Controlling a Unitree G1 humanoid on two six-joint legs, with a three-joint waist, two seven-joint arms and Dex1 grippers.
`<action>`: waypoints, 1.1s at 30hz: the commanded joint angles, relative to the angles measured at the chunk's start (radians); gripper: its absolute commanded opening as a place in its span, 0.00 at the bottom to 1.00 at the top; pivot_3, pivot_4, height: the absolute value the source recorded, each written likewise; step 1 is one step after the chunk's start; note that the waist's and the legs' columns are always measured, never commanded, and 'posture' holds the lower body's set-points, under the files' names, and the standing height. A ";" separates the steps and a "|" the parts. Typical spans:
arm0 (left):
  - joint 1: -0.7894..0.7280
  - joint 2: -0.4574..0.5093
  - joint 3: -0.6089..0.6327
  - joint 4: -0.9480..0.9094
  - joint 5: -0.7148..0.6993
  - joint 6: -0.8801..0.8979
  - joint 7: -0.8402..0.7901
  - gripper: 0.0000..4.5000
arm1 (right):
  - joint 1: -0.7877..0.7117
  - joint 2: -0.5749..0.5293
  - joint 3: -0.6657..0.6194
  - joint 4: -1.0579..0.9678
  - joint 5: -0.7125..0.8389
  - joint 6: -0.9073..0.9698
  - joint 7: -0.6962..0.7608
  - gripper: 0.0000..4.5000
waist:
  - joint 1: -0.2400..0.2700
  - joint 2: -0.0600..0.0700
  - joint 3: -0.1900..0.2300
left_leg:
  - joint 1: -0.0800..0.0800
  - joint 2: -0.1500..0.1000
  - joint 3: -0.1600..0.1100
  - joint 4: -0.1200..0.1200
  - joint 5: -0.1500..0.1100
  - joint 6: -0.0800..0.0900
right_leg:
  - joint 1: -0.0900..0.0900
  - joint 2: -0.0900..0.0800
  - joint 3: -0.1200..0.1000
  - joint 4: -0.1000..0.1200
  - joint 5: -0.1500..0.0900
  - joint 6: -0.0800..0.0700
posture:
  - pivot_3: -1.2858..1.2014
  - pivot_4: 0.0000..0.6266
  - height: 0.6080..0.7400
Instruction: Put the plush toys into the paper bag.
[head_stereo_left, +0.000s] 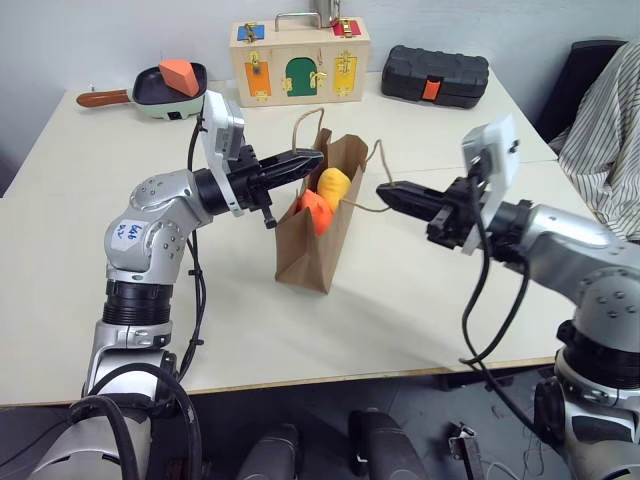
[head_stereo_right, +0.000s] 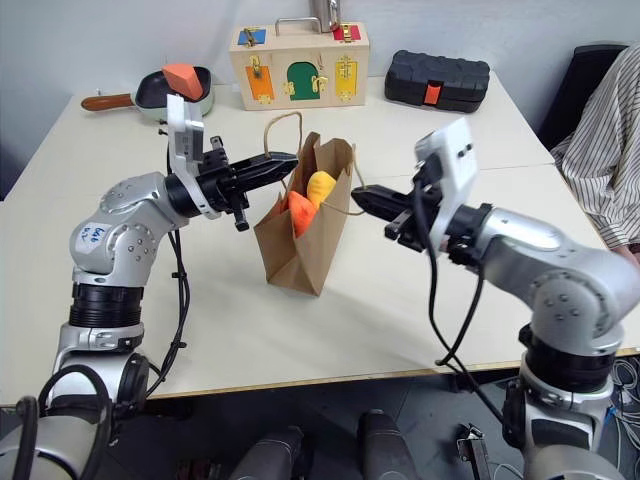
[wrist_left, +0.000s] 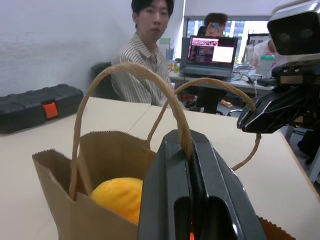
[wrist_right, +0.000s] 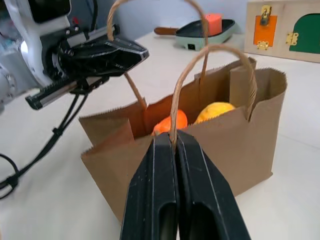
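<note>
The brown paper bag (head_stereo_left: 318, 252) stands upright mid-table with its mouth open. Inside it sit the two plush toys, the yellow one (head_stereo_left: 333, 185) and the orange one (head_stereo_left: 312, 211), both peeking over the rim. My left gripper (head_stereo_left: 313, 159) reaches in from the left, level with the bag's top, and is shut on one cord handle (wrist_left: 131, 70). From the right, my right gripper (head_stereo_left: 386, 190) is shut on the other handle (wrist_right: 186, 75). Both cords run into the closed fingertips in the wrist views.
At the back of the table are a frying pan (head_stereo_left: 150, 88) holding an orange wedge block (head_stereo_left: 180, 74), a wooden latch box (head_stereo_left: 300, 62) and a black case (head_stereo_left: 435, 76). A person in a striped shirt (head_stereo_left: 606, 125) sits at the far right.
</note>
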 joint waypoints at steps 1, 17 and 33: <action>0.019 0.025 0.038 -0.029 -0.008 -0.005 0.000 0.00 | 0.008 0.018 0.024 -0.048 -0.064 -0.141 0.020 0.00 | 0.000 0.000 0.000 | 0.000 0.000 0.000 0.000 0.000 0.000 | 0.000 0.000 0.000 0.000 0.000 0.000 | 0.52 0.24 1.00; 0.224 0.225 0.288 -0.422 -0.331 0.364 0.103 0.83 | 0.140 -0.196 -0.205 0.008 0.185 -0.179 0.298 0.69 | 0.004 0.000 0.000 | 0.000 0.000 -0.001 -0.001 0.000 0.000 | 0.001 0.000 0.000 -0.003 0.000 0.000 | 0.52 0.24 1.00; 0.462 0.058 0.100 -0.477 -0.085 0.104 0.242 0.97 | 0.107 0.029 0.440 0.341 -0.565 -0.667 0.334 0.01 | 0.026 0.000 0.000 | 0.002 0.000 0.001 0.000 0.000 0.000 | 0.002 0.000 0.001 -0.005 0.000 0.000 | 0.52 0.24 1.00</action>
